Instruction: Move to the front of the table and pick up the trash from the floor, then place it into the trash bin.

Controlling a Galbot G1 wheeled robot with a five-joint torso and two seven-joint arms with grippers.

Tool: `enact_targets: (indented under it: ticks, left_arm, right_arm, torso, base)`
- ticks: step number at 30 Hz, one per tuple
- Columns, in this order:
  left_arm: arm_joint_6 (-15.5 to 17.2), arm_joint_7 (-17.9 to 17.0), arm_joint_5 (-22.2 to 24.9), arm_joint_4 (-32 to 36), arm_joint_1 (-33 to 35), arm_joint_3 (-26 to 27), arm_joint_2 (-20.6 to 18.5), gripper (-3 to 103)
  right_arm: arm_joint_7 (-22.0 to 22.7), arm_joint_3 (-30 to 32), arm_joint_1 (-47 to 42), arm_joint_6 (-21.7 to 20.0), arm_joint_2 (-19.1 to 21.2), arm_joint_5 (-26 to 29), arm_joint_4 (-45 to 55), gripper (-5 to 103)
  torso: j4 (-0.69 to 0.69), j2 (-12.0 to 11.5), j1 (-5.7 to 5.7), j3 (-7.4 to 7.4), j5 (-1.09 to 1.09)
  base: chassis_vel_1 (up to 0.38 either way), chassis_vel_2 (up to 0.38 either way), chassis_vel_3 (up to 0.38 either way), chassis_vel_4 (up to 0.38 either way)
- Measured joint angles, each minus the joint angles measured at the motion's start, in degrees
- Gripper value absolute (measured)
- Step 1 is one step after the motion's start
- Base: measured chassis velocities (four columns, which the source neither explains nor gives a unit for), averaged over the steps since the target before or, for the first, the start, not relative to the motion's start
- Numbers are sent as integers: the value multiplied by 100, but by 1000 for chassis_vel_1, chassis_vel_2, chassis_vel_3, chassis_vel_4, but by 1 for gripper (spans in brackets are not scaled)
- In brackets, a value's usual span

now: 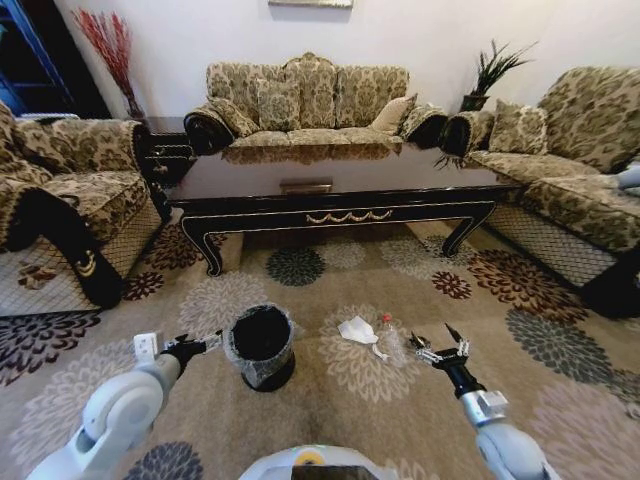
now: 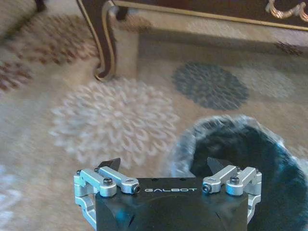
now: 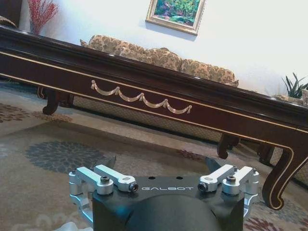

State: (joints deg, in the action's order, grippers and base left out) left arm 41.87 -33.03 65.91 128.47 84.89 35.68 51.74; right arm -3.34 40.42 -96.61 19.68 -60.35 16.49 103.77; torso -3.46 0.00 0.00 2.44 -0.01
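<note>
Open left gripper (image 1: 212,341) at bin (image 1: 262,345) nine o'clock; open right gripper (image 1: 440,345) at trash (image 1: 358,329) three o'clock.

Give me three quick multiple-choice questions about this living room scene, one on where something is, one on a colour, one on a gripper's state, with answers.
1. Where is the trash bin?
A. on the table
B. on the floor near the left gripper
C. on the sofa

2. What colour is the crumpled paper?
A. white
B. red
C. blue

3. How is the right gripper?
A. shut on the paper
B. open and empty
C. inside the bin

Answers: 1 B, the bin stands on the floor beside the left gripper. 2 A, the paper looks white on the carpet. 3 B, its fingers are spread with nothing between.
</note>
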Motion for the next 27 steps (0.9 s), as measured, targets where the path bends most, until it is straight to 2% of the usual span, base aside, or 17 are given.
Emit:
enact_targets:
  ticks: [7, 10, 13, 20, 27]
  left_arm:
    - [62, -51, 83, -513, -579, -721, 54, 100]
    - [66, -268, 235, -854, -972, -1050, 135, 100]
    - [66, -404, 492, -966, -1075, -1095, 176, 100]
    - [55, -474, 825, -1274, -1186, -1181, 268, 100]
    - [45, -480, 850, -1451, -1307, -1285, 368, 98]
  right_arm:
    - [11, -7, -4, -55, -13, -15, 36, 100]
    - [49, -41, 46, -98, -12, -36, 36, 100]
    - [62, -40, 43, -120, 0, -35, 47, 100]
    - [117, -26, 44, -169, 53, -25, 72, 100]
    - [135, -51, 57, -199, 41, -24, 99, 100]
  torso:
    - [0, 0, 0, 0, 0]
    - [-1, 0, 0, 0, 1]
    - [0, 0, 0, 0, 1]
    - [0, 0, 0, 0, 1]
    - [0, 0, 0, 0, 1]
  base:
    - [0, 0, 0, 0]
    - [0, 0, 0, 0]
    - [0, 0, 0, 0]
    - [0, 0, 0, 0]
    - [0, 0, 0, 0]
